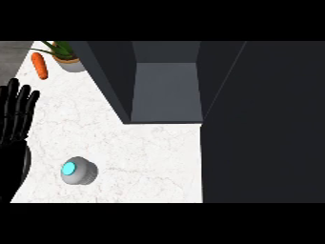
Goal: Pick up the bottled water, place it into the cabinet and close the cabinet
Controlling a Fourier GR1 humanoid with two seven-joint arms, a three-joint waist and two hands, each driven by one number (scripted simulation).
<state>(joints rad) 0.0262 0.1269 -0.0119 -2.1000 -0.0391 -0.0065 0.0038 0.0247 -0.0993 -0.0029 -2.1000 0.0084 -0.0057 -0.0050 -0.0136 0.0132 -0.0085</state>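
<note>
Task at 0 steps done. Bottled water (77,171) stands on bench (151,152), just beside left robot hand (6,128), apart from it. That hand is released, fingers straight, resting at view's left edge. Right robot hand not visible. Cabinet (166,90) open. Still to do: pick, place, close.

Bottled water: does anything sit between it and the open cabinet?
Nothing visible does. Bare counter runs from the bottled water to the open cabinet. The carrot and potted plant lie far left, off that line.
</note>
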